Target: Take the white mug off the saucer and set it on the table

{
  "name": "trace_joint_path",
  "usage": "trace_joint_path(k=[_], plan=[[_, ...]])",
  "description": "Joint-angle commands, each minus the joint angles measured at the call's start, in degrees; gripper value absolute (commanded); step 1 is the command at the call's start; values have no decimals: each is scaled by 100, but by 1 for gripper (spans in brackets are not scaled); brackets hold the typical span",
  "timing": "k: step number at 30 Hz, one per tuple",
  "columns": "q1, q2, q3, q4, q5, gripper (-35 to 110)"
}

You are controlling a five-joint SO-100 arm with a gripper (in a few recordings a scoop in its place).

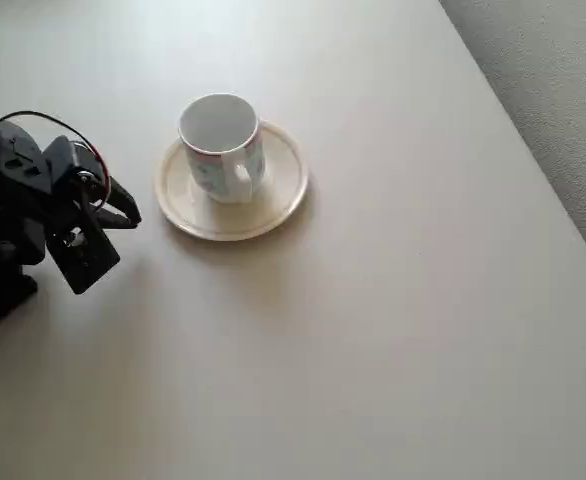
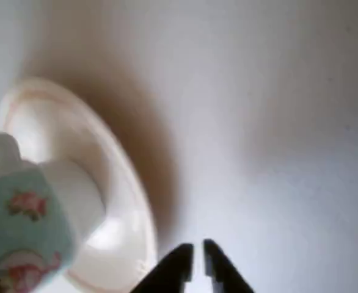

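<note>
While the arm crouches low, its gripper (image 1: pixel 123 208) nearly closed and empty, the mug (image 1: pixel 221 146) stands on the saucer (image 1: pixel 278 190) just beyond; the wrist view cuts off the mug's lower part.

Glossy ceramic mug (image 1: pixel 220 147), saucer (image 1: pixel 278 190); matt table (image 1: pixel 393 330).

No readable text, label, brand or number anywhere. White mug (image 2: pixel 26 226) carries only pink floral print, no lettering.
</note>
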Motion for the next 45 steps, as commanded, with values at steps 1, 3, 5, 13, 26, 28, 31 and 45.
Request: trace_joint_path(k=[1,3,5,13,26,28,31,45], plan=[[-53,62,-18,-97,-53,2],[-53,62,-18,-97,-53,2],[-53,62,-18,-97,-53,2],[-176,62,-18,-88,-158,2],[993,53,-773,-677,-1925,6],[1020,18,-1450,-352,-1942,12],[501,-853,-2962,352,-1863,18],[-686,-7497,-7928,2039,-677,20]])
